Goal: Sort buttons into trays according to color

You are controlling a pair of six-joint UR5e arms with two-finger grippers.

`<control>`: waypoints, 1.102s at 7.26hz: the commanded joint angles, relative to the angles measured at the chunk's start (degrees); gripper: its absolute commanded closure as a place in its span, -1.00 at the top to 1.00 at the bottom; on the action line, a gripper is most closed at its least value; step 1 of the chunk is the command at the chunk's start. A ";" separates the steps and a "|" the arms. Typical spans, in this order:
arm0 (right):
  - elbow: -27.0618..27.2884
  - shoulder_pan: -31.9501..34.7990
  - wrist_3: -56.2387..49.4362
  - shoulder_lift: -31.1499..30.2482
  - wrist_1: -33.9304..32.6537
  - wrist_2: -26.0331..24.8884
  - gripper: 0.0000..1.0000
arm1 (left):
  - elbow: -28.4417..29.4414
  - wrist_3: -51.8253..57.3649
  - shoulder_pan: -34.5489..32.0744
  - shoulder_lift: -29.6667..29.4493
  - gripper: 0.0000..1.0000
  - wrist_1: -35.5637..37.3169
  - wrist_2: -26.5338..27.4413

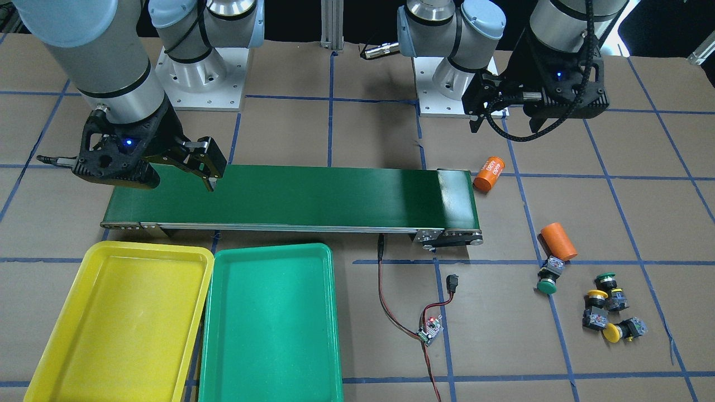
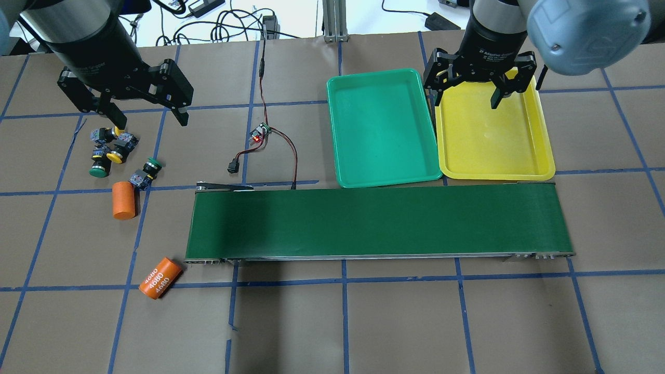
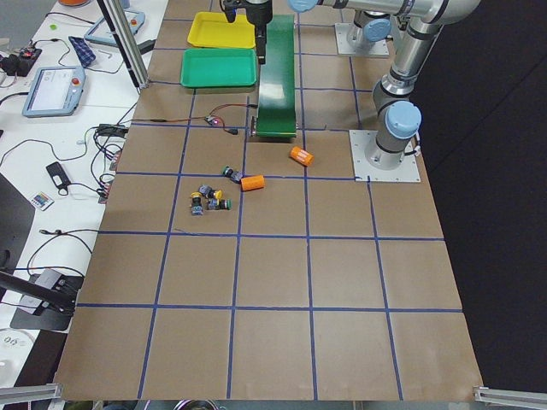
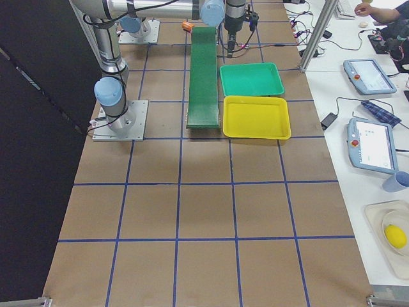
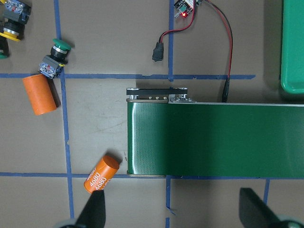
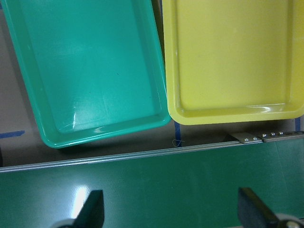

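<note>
Brown paper is covering the table (image 2: 343,322), and all four buttons (image 1: 596,296) are lying on it at the robot's left end, well apart from both trays. Three of them, two yellow and one green, are huddling together. The fourth, a green button (image 1: 547,286), is resting a little way off with its switch body right against an orange cylinder (image 1: 558,241). A second cylinder (image 2: 160,278) is lying by the near corner of the belt (image 2: 379,223).

At the belt's other end the green tray (image 2: 382,130) and the yellow tray (image 2: 491,130) are sitting side by side, just beside the belt.

Up above, the left gripper (image 2: 149,119) is hanging over the left end of the table with its jaws spread wide and nothing between them. The right gripper (image 2: 464,98) is hovering by the trays, jaws equally wide and gripping nothing.
</note>
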 commanded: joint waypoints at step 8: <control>0.02 0.00 -0.28 0.02 0.00 0.00 1.00 | -15.24 19.60 20.30 -0.94 1.00 6.90 0.26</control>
